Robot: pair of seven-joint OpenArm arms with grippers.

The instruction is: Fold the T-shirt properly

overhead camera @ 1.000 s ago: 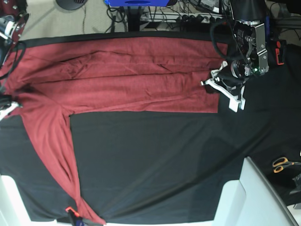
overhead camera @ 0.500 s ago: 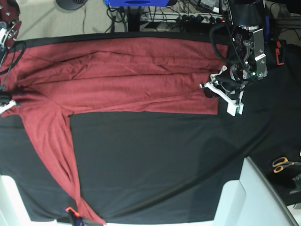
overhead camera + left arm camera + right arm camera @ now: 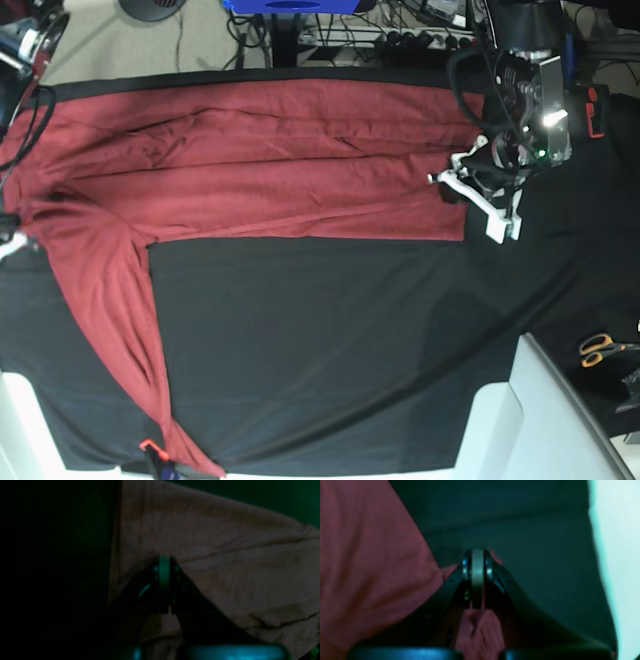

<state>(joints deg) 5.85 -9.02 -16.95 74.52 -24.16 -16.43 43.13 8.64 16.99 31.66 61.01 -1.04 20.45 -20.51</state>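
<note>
The brick-red T-shirt [image 3: 260,170] lies spread across the far half of the black tablecloth [image 3: 350,340], with one long sleeve [image 3: 130,340] trailing toward the front left edge. My left gripper [image 3: 470,195] sits at the shirt's right edge. In the left wrist view its jaws are shut [image 3: 163,562] over the cloth [image 3: 225,555], and I cannot tell whether cloth is pinched. My right gripper [image 3: 8,243] is at the shirt's far left end, mostly cut off. In the right wrist view it is shut [image 3: 477,555], with red cloth [image 3: 480,630] bunched between its fingers.
Orange-handled scissors [image 3: 600,348] lie at the right edge. A white bin [image 3: 530,420] stands at the front right corner. An orange clamp [image 3: 150,447] grips the front edge by the sleeve end. Cables [image 3: 400,40] run along the floor behind the table.
My right gripper has slid further left and slightly down, almost out of the base view, tugging the shirt's left end. The left gripper has barely shifted.
</note>
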